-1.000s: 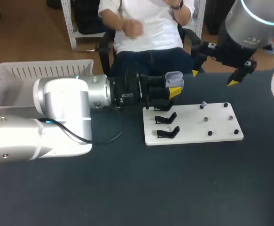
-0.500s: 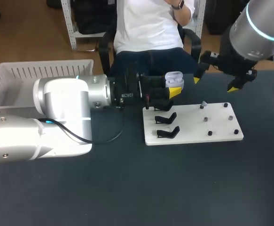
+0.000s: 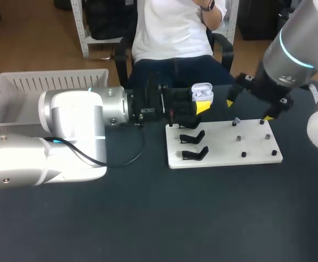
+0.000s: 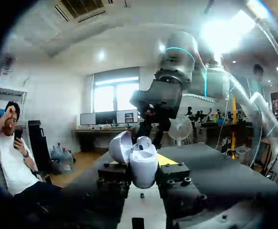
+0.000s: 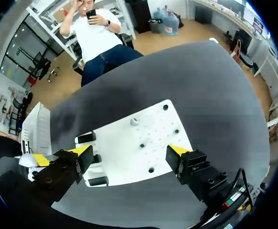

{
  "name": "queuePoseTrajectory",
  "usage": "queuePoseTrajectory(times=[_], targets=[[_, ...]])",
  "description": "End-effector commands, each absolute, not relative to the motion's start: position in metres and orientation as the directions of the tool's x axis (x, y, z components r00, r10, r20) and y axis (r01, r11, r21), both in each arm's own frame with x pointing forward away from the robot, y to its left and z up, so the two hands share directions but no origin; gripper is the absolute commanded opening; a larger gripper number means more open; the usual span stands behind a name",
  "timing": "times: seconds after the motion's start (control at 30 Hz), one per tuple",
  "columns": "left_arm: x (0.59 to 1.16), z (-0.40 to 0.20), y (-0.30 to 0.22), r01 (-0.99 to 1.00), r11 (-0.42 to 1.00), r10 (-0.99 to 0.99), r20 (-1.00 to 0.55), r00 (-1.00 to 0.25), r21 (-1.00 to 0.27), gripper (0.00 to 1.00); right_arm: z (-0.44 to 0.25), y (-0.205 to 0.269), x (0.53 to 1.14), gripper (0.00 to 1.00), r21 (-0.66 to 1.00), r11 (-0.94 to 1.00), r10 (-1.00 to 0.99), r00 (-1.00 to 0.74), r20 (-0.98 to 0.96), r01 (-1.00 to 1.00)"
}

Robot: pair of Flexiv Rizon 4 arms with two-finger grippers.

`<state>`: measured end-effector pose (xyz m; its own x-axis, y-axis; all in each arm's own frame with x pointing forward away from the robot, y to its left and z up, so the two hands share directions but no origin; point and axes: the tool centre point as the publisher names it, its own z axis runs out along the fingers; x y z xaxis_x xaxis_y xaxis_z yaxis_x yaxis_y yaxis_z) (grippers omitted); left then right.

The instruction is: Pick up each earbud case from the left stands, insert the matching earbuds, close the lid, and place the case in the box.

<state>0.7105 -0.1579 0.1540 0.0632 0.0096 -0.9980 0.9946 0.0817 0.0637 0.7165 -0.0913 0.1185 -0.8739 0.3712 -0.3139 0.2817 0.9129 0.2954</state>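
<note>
My left gripper is shut on a white earbud case and holds it upright above the board's far left corner. In the left wrist view the case sits between the fingers with its lid swung open and one earbud seated inside. My right gripper hangs open over the far right part of the white board. A small white earbud rests on a peg below it. In the right wrist view the open gripper spans the board, with the earbud ahead of it.
Three empty black stands sit on the board's left side and several small dark pegs on its right. A white slatted basket stands at the table's far left. The dark tabletop lies open in front of the board.
My right arm has come down and toward the board, its gripper now low over the pegs, still open. My left arm and the case have stayed put.
</note>
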Motion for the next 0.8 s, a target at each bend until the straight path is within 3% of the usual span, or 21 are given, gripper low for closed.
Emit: queuePoseTrajectory(times=[0.03, 0.8], targets=[[0.709, 0.154, -0.158, 0.994, 0.09, 0.007, -0.998, 0.066, 0.066, 0.0, 0.097, -0.093, 0.728, 1.0, 0.303, 0.91, 0.374, -0.877, -0.303, 0.283], [0.709, 0.154, -0.158, 0.994, 0.09, 0.007, -0.998, 0.066, 0.066, 0.0, 0.048, -0.089, 0.75, 1.0, 0.346, 0.918, 0.307, -0.898, -0.315, 0.192]])
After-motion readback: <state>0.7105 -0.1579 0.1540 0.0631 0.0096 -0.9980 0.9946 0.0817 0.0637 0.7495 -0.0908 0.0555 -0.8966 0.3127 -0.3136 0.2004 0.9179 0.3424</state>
